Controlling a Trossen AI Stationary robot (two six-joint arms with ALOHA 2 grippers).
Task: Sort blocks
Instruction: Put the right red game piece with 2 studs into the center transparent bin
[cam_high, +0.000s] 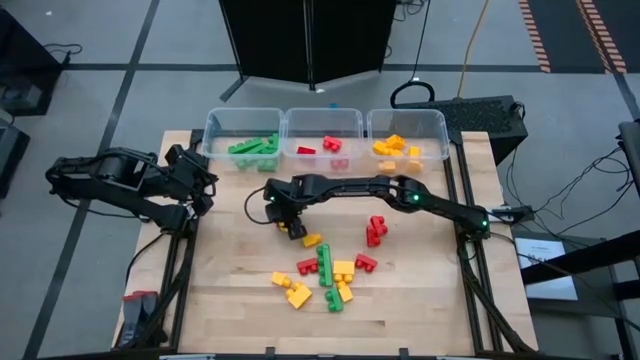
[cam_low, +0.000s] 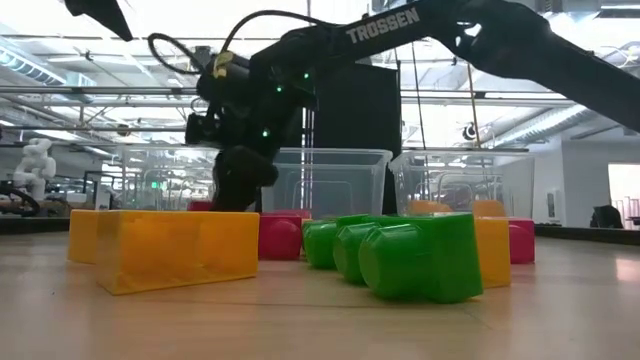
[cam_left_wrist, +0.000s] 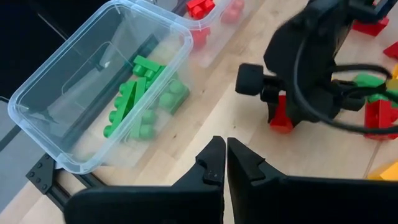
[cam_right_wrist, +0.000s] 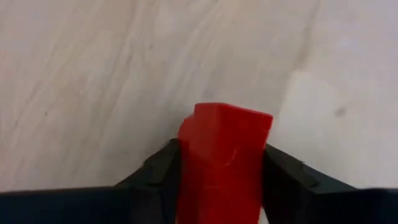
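High view: your right gripper (cam_high: 285, 222) is down on the table (cam_high: 230, 290) near its centre, at the left fringe of the loose blocks (cam_high: 325, 275) strewn toward the near edge. Three clear bins line the far edge: green bricks in the left bin (cam_high: 243, 135), red in the middle bin (cam_high: 322, 132), yellow in the right bin (cam_high: 406, 134). Your left gripper (cam_high: 203, 188) waits at the left edge, below the green bin.

Low view: your right gripper (cam_low: 240, 178) reaches down to the tabletop behind a yellow brick (cam_low: 175, 248) and a green brick (cam_low: 400, 255).

Left wrist view: your left gripper (cam_left_wrist: 225, 163) has its fingers pressed together, holding nothing. The right gripper (cam_left_wrist: 283, 106) stands over a red brick (cam_left_wrist: 281, 119).

Right wrist view: your right gripper (cam_right_wrist: 221, 171) has a red brick (cam_right_wrist: 225, 155) between its fingers, both sides against it, the brick resting on the wood.
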